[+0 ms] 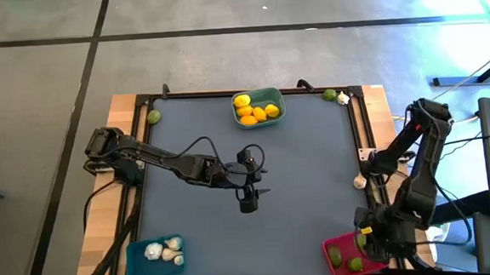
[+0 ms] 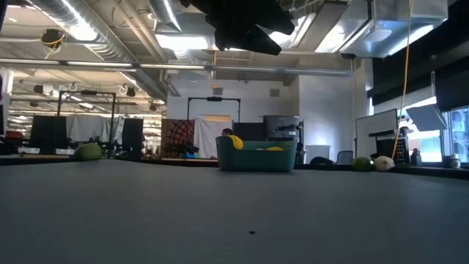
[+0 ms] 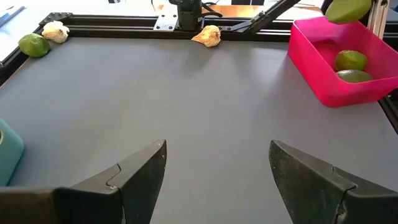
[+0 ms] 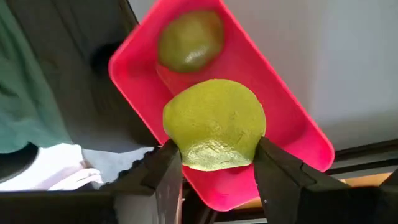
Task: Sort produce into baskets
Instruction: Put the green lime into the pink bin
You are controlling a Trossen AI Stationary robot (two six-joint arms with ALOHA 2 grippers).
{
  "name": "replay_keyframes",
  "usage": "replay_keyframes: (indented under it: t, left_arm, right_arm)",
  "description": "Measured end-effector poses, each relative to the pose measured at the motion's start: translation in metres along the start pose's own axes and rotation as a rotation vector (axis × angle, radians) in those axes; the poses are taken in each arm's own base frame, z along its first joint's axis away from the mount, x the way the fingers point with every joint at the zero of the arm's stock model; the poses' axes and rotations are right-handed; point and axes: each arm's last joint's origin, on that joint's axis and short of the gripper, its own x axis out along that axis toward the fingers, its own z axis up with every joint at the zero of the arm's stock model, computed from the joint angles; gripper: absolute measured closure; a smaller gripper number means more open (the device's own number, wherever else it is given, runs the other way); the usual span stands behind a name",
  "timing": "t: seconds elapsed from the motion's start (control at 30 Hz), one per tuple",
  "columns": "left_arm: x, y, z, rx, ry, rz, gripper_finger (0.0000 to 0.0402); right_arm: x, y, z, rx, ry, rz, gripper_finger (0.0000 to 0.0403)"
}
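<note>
From above, the pink basket (image 1: 341,255) sits at the near right corner of the table (image 1: 298,177), its long side running along the table's near edge, with two limes inside. The right gripper (image 1: 364,238) hangs over that basket's right end. The teal basket (image 1: 270,95) stands at the middle of the far edge, long side along that edge, holding yellow lemons (image 1: 254,110). The blue basket (image 1: 139,261) is at the near left corner with white garlic bulbs (image 1: 165,251) in it. Loose pieces lie along the border: a lime (image 1: 153,117) at the far left, a lime and garlic together at the far right corner, and a garlic bulb (image 1: 359,182) on the right edge. The left gripper (image 1: 250,188) hovers over the table's bare middle.

At table height, the teal basket (image 2: 256,156) shows its long side, lemons peeking over the rim.

In the left wrist view, the jaws stand spread wide with nothing between them, above bare table.

In the right wrist view, the jaws pinch a dull green, rounded lime (image 4: 215,123) from both sides, held above the pink basket (image 4: 280,118), where another lime (image 4: 190,40) lies.
</note>
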Motion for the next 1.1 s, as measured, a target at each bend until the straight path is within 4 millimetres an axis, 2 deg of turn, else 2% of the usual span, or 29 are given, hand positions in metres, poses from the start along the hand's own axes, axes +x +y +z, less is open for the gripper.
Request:
replay_keyframes:
  t: [0.43, 0.6, 0.73, 1.0, 1.1]
  left_arm:
    - [0.0, 0.0, 0.0, 0.0, 0.0, 0.0, 0.0121]
    - [0.0, 0.0, 0.0, -0.001, 0.0, 0.0, 0.0121]
    - [0.0, 0.0, 0.0, -0.001, 0.0, 0.0, 0.0121]
    - [0.0, 0.0, 0.0, -0.005, 0.0, 0.0, 0.0121]
    - [0.0, 0.0, 0.0, -0.007, 0.0, 0.0, 0.0121]
  right_arm:
    - [0.057, 0.004, -0.006, -0.021, 0.117, -0.228, 0.0235]
    - [0.074, 0.003, -0.008, -0.015, 0.156, -0.29, 0.0235]
    - [0.081, 0.002, -0.008, 0.006, 0.151, -0.318, 0.0235]
    - [0.082, 0.002, -0.008, 0.011, 0.151, -0.323, 0.0235]
    - [0.082, 0.002, -0.008, 0.012, 0.151, -0.323, 0.0223]
